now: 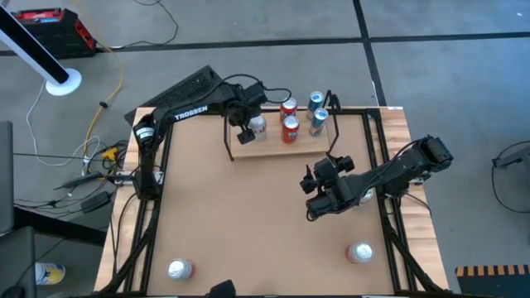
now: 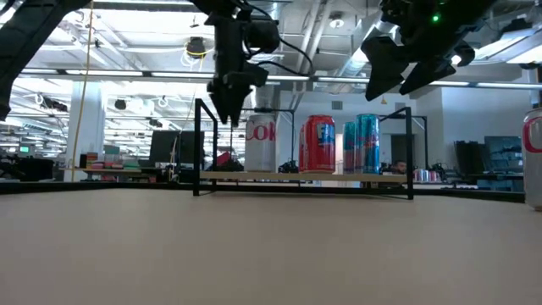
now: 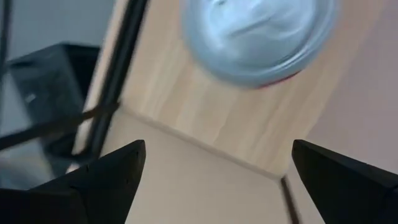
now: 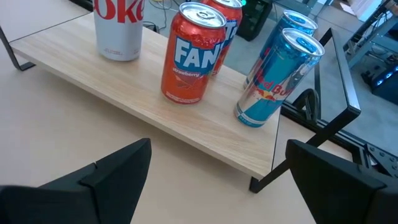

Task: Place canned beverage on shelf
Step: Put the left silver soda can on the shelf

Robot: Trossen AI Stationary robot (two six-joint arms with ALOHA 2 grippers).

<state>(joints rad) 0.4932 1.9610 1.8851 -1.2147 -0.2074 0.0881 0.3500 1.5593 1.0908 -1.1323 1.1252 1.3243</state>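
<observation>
The shelf (image 1: 277, 147), a light-wood plank with black rod uprights, stands at the table's far side. On its plank (image 4: 205, 127) stand a white cola can (image 1: 258, 126), two red cans (image 1: 290, 128) and two blue cans (image 1: 318, 122), each upright on its base. My left gripper (image 1: 246, 134) hangs open above the plank's left end, just left of the white can (image 2: 260, 142); its wrist view looks down on the can's top (image 3: 258, 37). My right gripper (image 1: 319, 197) is open above mid-table, facing the shelf, fingers empty (image 4: 217, 180).
Two more cans stand near the table's front edge, one at the left (image 1: 180, 268) and one at the right (image 1: 359, 252). The brown tabletop (image 1: 240, 223) between the shelf and those cans is bare except for another can at the right, partly under my right arm. Black rails run along both table sides.
</observation>
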